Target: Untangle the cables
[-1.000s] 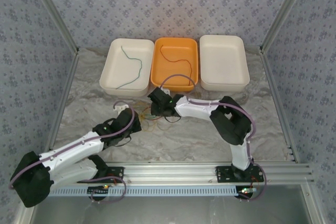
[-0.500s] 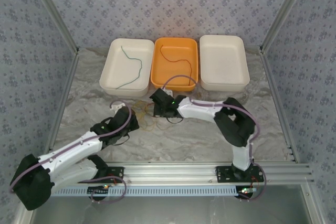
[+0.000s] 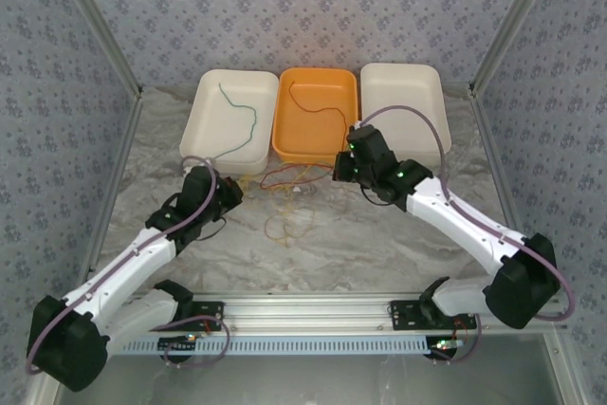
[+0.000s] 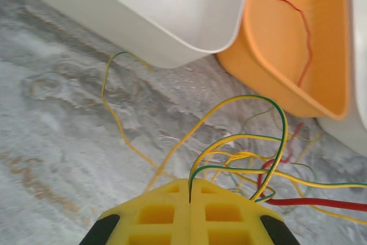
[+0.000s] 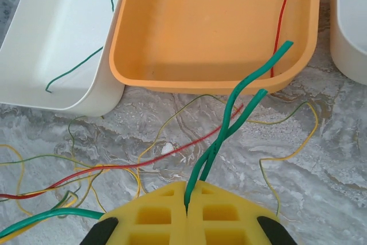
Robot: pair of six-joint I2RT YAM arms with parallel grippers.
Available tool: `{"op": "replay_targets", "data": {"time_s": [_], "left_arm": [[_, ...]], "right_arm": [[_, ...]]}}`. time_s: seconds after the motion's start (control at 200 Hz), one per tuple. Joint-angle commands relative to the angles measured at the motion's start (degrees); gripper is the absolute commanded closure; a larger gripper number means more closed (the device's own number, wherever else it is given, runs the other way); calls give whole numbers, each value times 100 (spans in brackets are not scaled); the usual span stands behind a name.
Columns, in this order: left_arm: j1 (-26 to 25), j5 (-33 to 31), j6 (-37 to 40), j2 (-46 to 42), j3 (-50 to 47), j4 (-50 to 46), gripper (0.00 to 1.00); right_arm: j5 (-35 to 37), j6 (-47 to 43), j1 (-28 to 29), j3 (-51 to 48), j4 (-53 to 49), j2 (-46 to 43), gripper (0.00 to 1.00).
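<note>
Tangle of cables (image 3: pixel 285 187): desk (image 3: pixel 360 253) centre, just before orange tray (image 3: pixel 303 152). Left hand (image 4: pixel 190 183): pinching yellow-green strands (image 4: pixel 246 98). Right hand (image 5: pixel 187 186): pinching green cable (image 5: pixel 229 120). In orange tray: red strand (image 5: pixel 284 15); in white tray (image 3: pixel 223 163): green strand (image 5: pixel 74 68).

A grey-white marbled table (image 3: pixel 398 253) carries 3 shallow trays in a row along its far side: a left white tray (image 3: pixel 220 164), an orange tray (image 3: pixel 303 154) in the middle and a right white tray (image 3: pixel 403 111), set close side by side. Just in front of the left and orange trays, a loose tangle of thin yellow, green and red cables (image 3: pixel 289 182) sprawls on the bare surface, with 1 yellow loop nearer the front.
</note>
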Motion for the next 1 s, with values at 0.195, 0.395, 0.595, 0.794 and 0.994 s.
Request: {"op": "replay_targets", "data": {"time_s": [0.195,0.395,0.595,0.794,0.994], "left_arm": [[38,420,22,126,-104,328,100],[38,-49,-38,160,-272,5,100],[37,-176,-73,340,-316,-29,100],[-31,66,-82,612,-287,230,99],[-109,42,-56,381,-278,46,52]], "right_arm": [[-220,-77,-336,-132,-318,-489,100],[35,-28,-869,-183,-832,-968,100],[135,-180,-997,-87,-1053,-1069,100],[213,-85,-588,-169,-884,-668,100],[264,-188,-445,-103,-851,-550,100]]}}
